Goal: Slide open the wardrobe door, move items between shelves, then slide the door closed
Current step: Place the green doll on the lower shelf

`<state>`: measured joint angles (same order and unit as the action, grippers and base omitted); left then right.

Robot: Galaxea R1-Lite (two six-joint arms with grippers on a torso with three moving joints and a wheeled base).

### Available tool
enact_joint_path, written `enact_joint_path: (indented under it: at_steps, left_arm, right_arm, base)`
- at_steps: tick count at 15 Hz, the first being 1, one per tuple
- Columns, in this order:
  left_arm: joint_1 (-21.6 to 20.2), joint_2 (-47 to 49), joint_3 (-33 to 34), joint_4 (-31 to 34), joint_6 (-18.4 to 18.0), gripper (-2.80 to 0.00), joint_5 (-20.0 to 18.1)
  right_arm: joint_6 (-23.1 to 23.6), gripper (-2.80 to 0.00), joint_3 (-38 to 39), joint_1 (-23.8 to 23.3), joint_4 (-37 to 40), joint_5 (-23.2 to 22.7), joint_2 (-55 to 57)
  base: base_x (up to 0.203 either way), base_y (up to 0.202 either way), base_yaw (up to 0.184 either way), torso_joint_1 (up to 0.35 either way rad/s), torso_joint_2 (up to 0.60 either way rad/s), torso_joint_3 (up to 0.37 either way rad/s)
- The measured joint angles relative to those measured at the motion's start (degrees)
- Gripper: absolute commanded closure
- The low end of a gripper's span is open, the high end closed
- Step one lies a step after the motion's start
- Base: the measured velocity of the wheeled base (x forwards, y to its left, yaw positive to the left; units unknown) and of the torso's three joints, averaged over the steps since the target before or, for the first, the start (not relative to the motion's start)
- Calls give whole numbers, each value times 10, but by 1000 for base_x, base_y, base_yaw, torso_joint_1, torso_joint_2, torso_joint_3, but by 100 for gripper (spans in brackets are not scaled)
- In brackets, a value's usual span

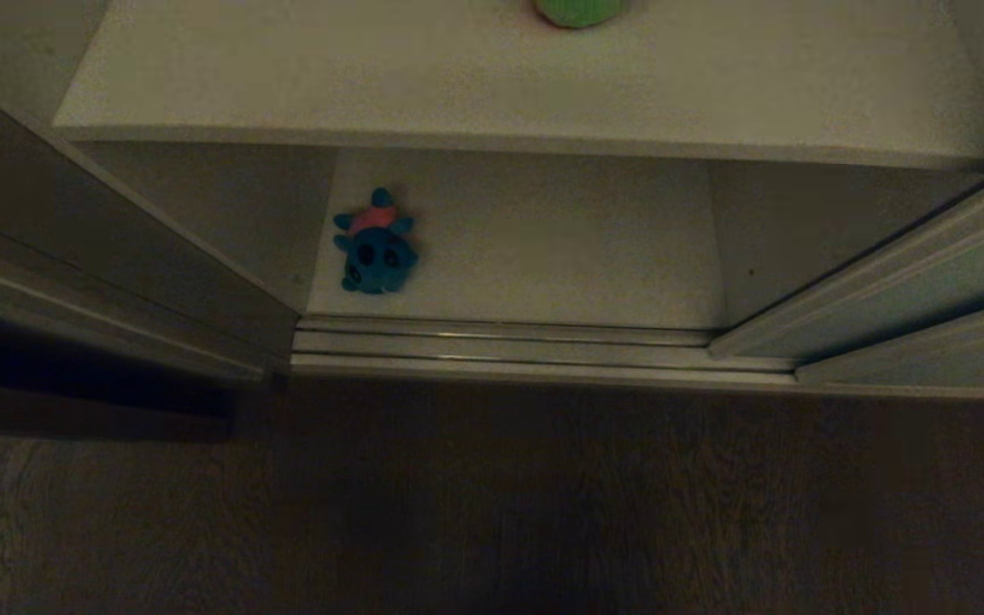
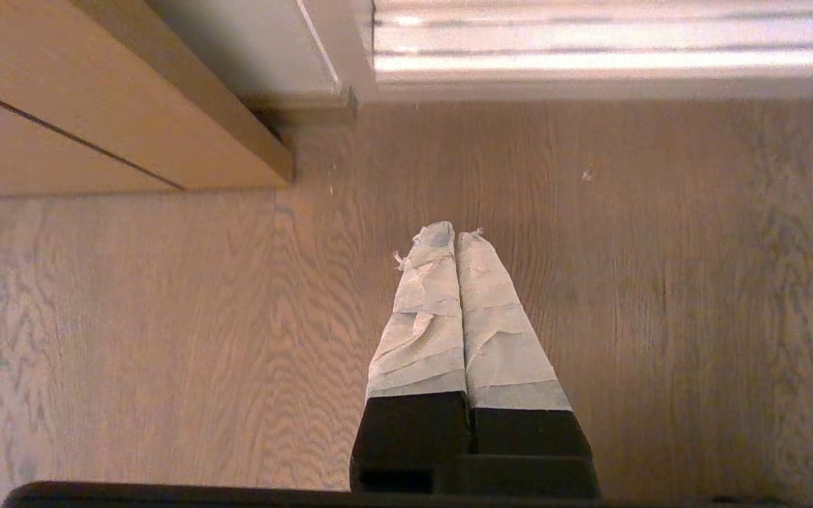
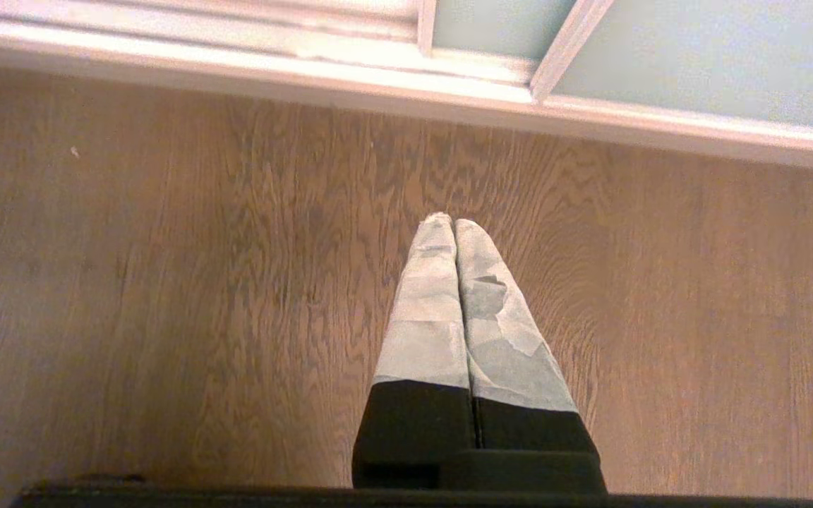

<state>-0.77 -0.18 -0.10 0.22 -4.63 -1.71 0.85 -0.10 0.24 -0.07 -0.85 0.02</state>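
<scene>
near the front-left corner of the bottom shelf (image 1: 543,256) lies the teal plush (image 1: 375,246), nearer the left gripper (image 2: 456,236); right gripper (image 3: 453,222) also clenched, both empty over floor.

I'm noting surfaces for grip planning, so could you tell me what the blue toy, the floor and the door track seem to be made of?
Blue toy: soft plush, judging by its fuzzy, rounded shape. Floor: matte wood or wood-look laminate, with visible grain. Door track: probably metal, ribbed with glinting edges.
</scene>
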Motion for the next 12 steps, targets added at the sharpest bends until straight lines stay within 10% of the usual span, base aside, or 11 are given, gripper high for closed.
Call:
enact_joint_path:
  at_steps: [12]
  left_arm:
    - [0, 0, 0, 0, 0, 0, 1]
  right_arm:
    - [0, 0, 0, 0, 0, 0, 0]
  base:
    - [0, 0, 0, 0, 1, 202]
